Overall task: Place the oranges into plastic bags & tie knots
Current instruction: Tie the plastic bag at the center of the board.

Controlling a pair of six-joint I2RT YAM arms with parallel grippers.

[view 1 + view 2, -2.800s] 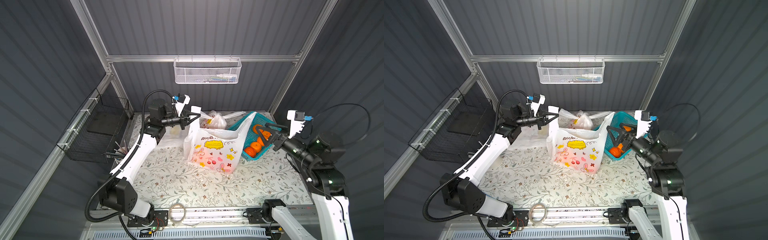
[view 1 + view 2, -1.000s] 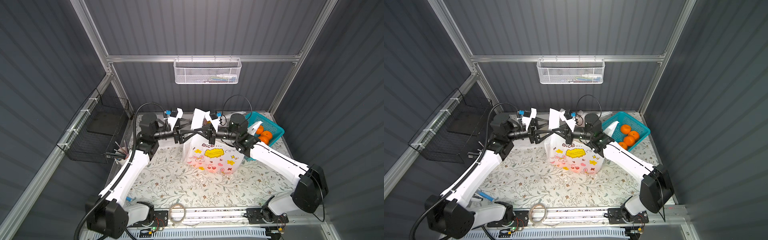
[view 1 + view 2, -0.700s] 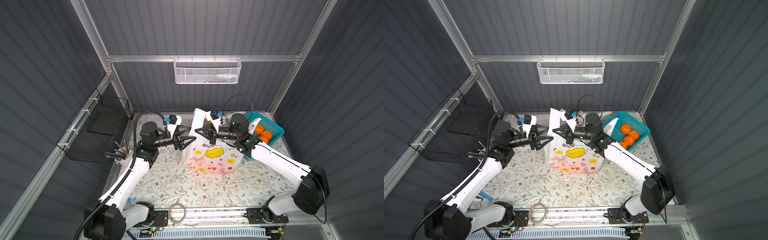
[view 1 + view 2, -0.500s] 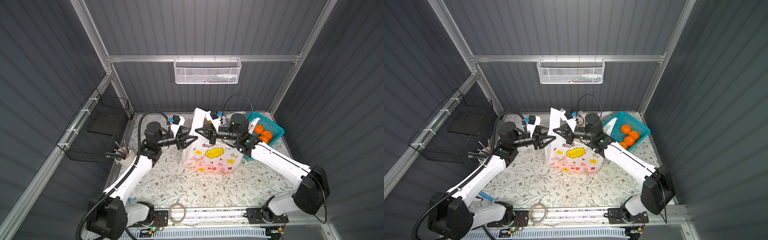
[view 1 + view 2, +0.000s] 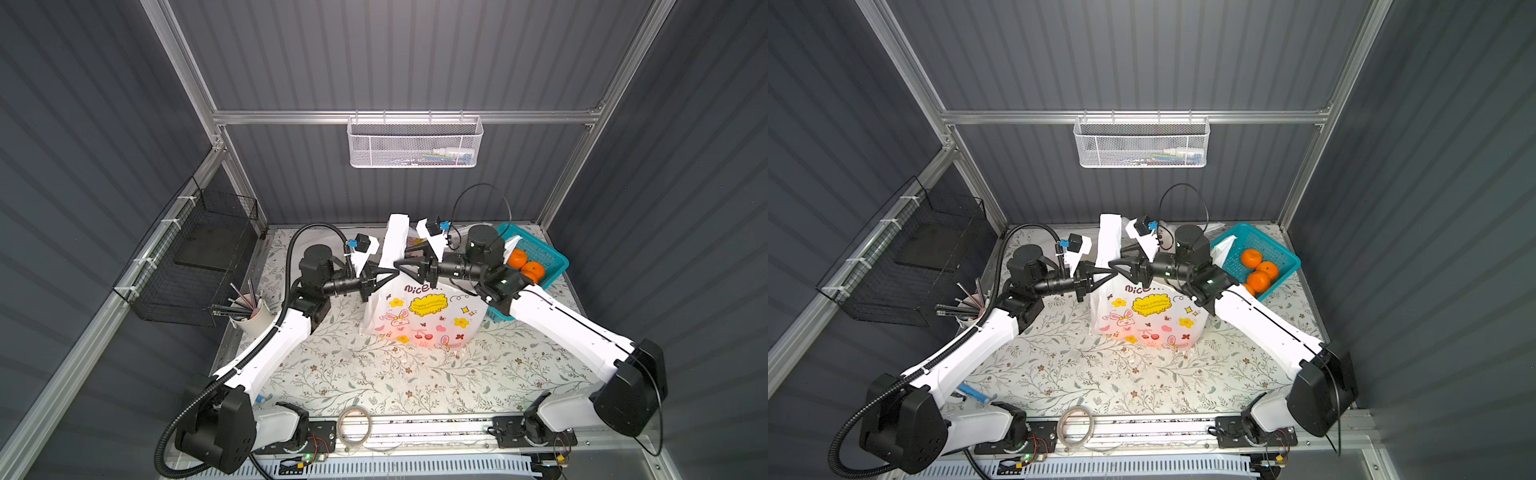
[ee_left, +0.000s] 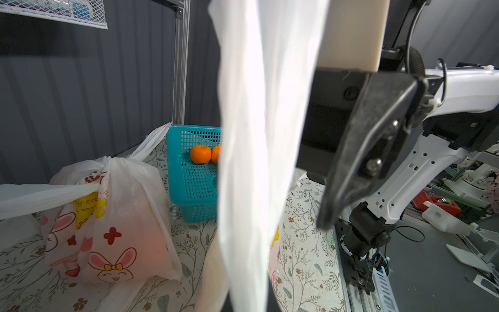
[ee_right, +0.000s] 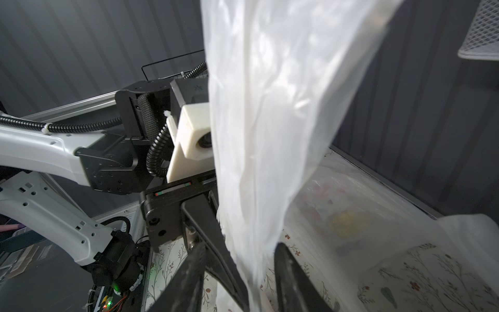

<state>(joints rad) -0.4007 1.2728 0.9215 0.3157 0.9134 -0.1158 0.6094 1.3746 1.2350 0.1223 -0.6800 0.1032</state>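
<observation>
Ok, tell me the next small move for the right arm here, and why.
Probably draw the right tool straight back off the raised handle strip. Its jaws stand apart around the strip, while the left tool is shut on it, so the strip should not drop.

The bag (image 5: 419, 307) is thin translucent plastic, the basket (image 5: 544, 249) rigid teal plastic lattice.

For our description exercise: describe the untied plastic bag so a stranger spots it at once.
On the floral tablecloth, beside the teal plastic lattice basket, stands a white plastic bag printed with bunnies and cherries. Unlike the knotted bag behind it, its handle strip rises upright, pinched by the left gripper.
</observation>
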